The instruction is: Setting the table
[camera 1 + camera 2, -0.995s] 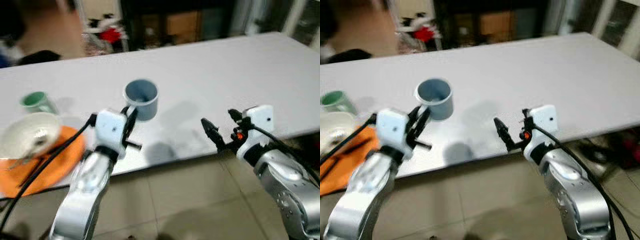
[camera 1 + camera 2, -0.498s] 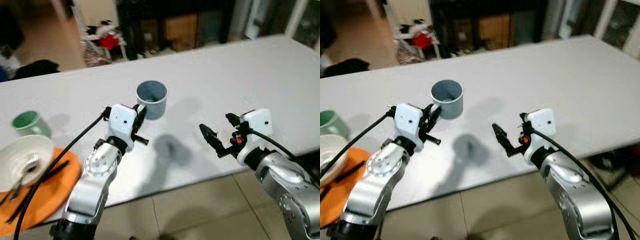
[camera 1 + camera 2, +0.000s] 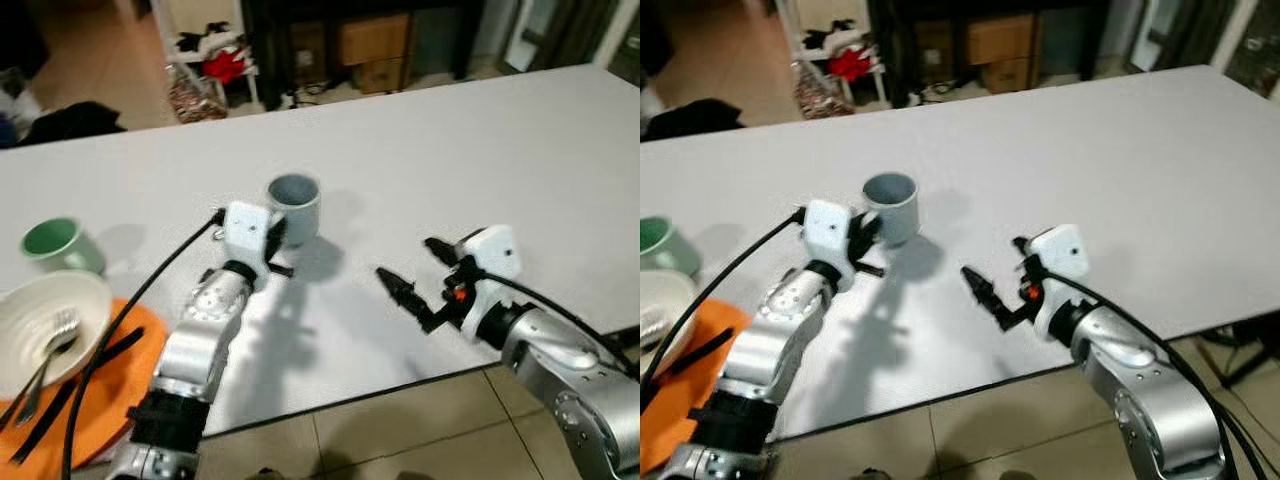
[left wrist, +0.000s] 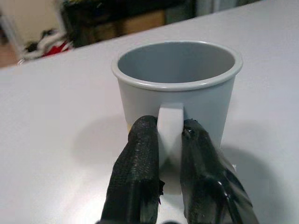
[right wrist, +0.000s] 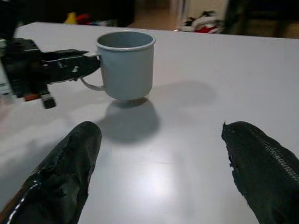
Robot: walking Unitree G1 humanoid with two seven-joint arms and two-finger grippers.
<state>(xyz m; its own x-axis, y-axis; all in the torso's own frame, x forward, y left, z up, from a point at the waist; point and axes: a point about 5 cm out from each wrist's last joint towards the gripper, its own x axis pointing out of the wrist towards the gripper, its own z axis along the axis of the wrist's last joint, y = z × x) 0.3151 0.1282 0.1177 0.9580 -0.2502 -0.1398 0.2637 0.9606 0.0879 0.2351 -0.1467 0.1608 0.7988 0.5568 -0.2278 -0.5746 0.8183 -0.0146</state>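
The white table (image 3: 480, 150) carries everything, and the step in hand looks like placing a cup at its spot. At the table's left end, near the front edge, an orange mat (image 3: 105, 385) overhangs the near edge, with a white bowl (image 3: 50, 318) holding a fork on it and black chopsticks (image 3: 60, 405) alongside; a green cup (image 3: 55, 243) stands just behind the bowl.

The left gripper (image 4: 170, 140) is clenched on the handle of the grey-blue mug (image 3: 295, 207), which sits toward the middle of the table, well back from the near edge. From the right wrist view, its base seems slightly off the surface above its shadow, so I judge it not quite set down.

The mug is plain, empty, upright, with a rolled rim.

The right gripper (image 3: 420, 285) hovers released over the table near the front edge, grasping nothing.

Next the mug needs lowering flat, then the fingers opening off the handle without tipping it.
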